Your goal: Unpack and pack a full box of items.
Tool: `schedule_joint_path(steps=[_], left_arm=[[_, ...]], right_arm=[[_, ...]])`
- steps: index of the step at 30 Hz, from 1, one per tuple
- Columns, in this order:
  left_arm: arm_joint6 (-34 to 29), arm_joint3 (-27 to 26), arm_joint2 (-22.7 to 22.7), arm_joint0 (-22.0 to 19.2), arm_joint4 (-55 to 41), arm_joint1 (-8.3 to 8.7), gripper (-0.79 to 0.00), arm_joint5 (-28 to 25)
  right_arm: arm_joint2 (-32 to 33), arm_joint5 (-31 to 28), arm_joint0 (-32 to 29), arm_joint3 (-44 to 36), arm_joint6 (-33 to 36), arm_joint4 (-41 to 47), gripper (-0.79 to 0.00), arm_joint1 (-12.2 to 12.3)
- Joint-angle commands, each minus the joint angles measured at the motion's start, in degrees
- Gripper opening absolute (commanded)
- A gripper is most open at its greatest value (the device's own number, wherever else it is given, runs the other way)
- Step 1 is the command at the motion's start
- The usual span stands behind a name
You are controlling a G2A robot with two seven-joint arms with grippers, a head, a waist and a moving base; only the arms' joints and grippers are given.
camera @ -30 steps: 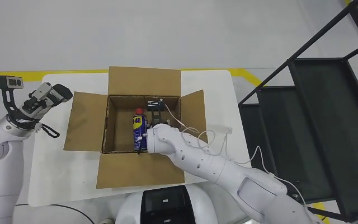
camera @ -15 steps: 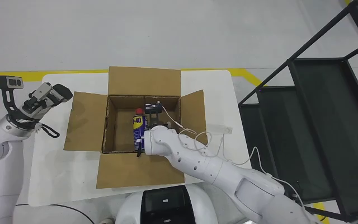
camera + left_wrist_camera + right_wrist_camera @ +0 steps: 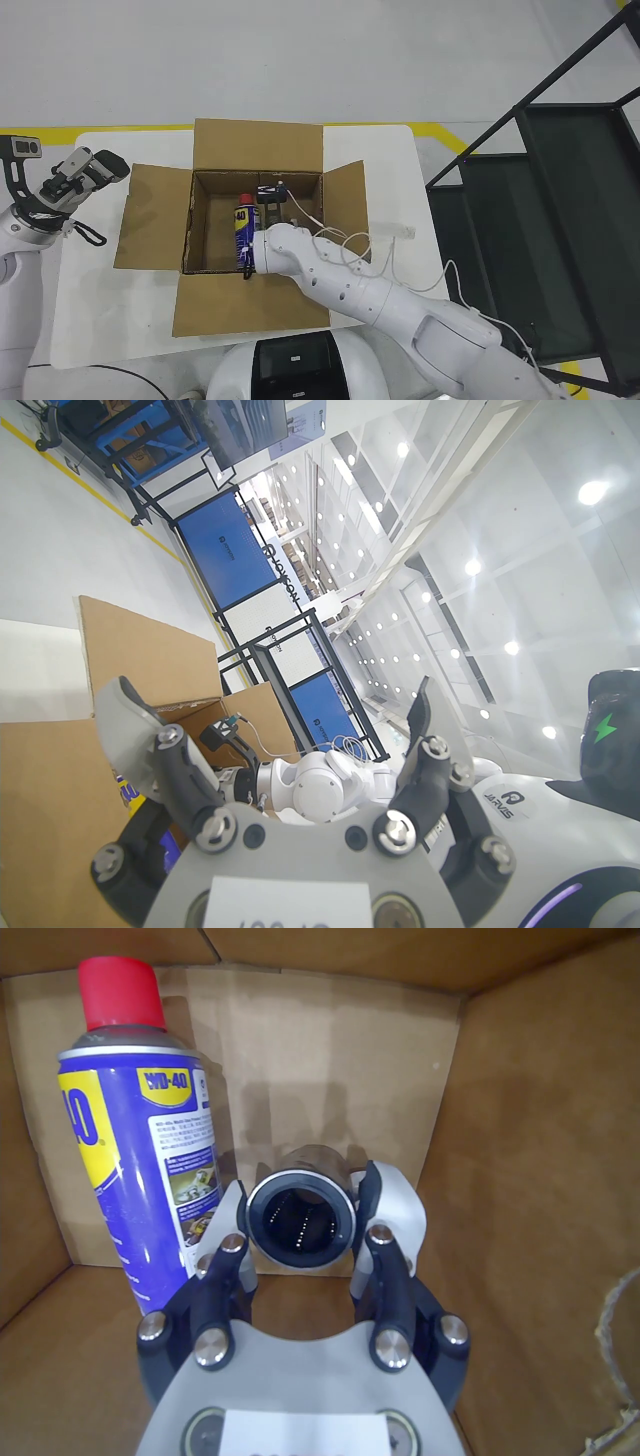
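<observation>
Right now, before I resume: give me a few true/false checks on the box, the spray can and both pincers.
1. The right pincer is closing on a metal cylinder inside the box. True.
2. The spray can has a blue cap. False: the cap is red.
3. The left pincer holds the spray can. False: it is open and empty, off to the side of the box. The can is inside the box, beside the cylinder.
4. The box flaps are folded open. True.
</observation>
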Motion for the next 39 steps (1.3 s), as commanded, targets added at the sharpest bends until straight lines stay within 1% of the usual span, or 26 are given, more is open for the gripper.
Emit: schedule_joint_path(steps=[1,3,4,9,13,18,22,24,28,30,32,34,36,39], left_arm=[[0.0,0.0,0.0,0.0,0.0,0.00,0.000,0.0],[0.0,0.0,0.0,0.0,0.0,0.00,0.000,0.0],[0.0,0.0,0.0,0.0,0.0,0.00,0.000,0.0],[0.0,0.0,0.0,0.0,0.0,0.00,0.000,0.0],[0.0,0.0,0.0,0.0,0.0,0.00,0.000,0.0],[0.0,0.0,0.0,0.0,0.0,0.00,0.000,0.0],[0.0,0.0,0.0,0.0,0.0,0.00,0.000,0.0],[0.0,0.0,0.0,0.0,0.0,0.00,0.000,0.0],[0.0,0.0,0.0,0.0,0.0,0.00,0.000,0.0],[0.0,0.0,0.0,0.0,0.0,0.00,0.000,0.0],[0.0,0.0,0.0,0.0,0.0,0.00,0.000,0.0],[0.0,0.0,0.0,0.0,0.0,0.00,0.000,0.0],[0.0,0.0,0.0,0.0,0.0,0.00,0.000,0.0],[0.0,0.0,0.0,0.0,0.0,0.00,0.000,0.0]], right_arm=[[0.1,-0.1,0.1,0.4,0.1,-0.1,-0.529,-0.2],[0.2,-0.1,0.2,0.8,0.1,-0.2,-0.686,-0.5],[0.2,0.0,0.2,0.8,0.0,-0.4,-0.785,-0.6],[0.4,0.8,-0.8,-1.5,-0.8,-2.1,-0.785,-0.8],[0.7,1.7,-2.8,-6.0,-1.7,-5.1,-0.785,-0.3],[1.7,2.2,-6.5,-14.1,-2.2,-10.2,-0.785,0.9],[3.7,0.7,-10.2,-23.2,-0.7,-14.4,-0.785,2.4],[4.8,0.6,-12.4,-26.7,-0.6,-19.1,-0.785,3.3],[6.5,-2.9,-16.7,-36.2,2.5,-26.2,-0.785,4.9],[8.1,-5.4,-18.9,-40.5,3.8,-28.0,-0.785,5.7],[9.8,-9.4,-21.0,-44.8,4.6,-28.5,-0.785,6.3],[11.7,-12.5,-23.0,-47.8,5.0,-30.9,-0.785,7.0],[13.8,-17.5,-25.0,-52.0,6.0,-28.8,-0.785,7.6],[18.8,-22.6,-27.7,-55.3,6.8,-25.8,-0.785,8.4]])
